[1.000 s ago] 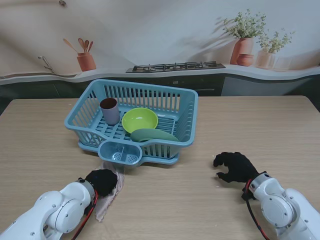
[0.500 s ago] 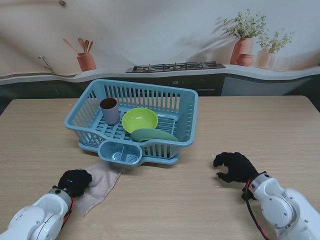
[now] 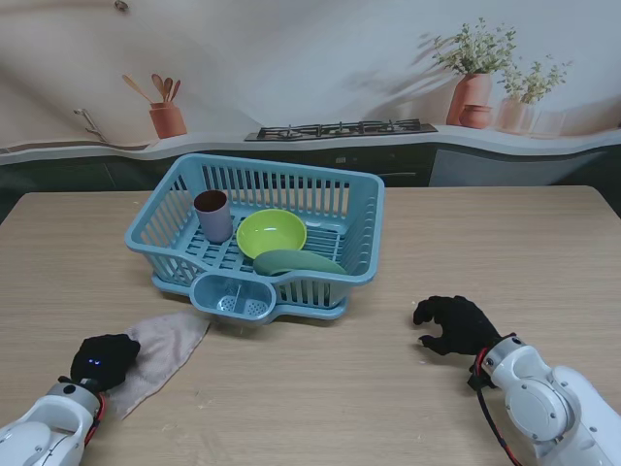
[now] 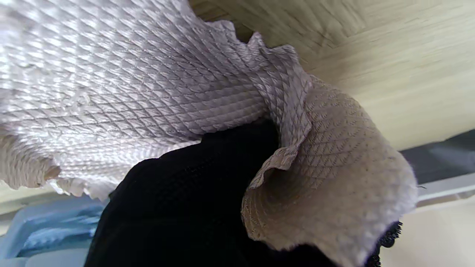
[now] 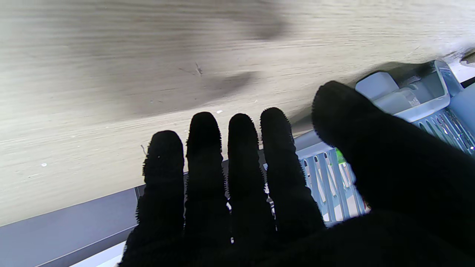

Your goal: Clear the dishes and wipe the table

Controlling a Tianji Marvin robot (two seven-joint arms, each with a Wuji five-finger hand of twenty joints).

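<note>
Cloth (image 3: 160, 348) lay nearest me at the left, spread flat on the desk (image 3: 320, 388) with its near corner bunched under the left hand (image 3: 105, 360), whose fingers were clamped on the fabric (the left wrist view showed the weave folded over the black glove, so the hold looked firm). Off to the right, about as near, the right hand (image 3: 454, 324) rested on the desk with fingers spread and nothing in it. Farther from me stood the blue dish rack (image 3: 340, 275), its small cutlery pocket (image 3: 233, 296) facing me and just beyond the far tip of the cloth. Inside the rack were a brown cup (image 3: 212, 215), a lime bowl (image 3: 271, 233) and a green plate (image 3: 299, 262) leaning by the front wall, so the dishes seemed already cleared and wiping was the step in hand. To do it well, I judged the palm should press down evenly so the cloth stays flat rather than trailing by a corner, and the strokes should overlap while keeping clear of the rack's base.
</note>
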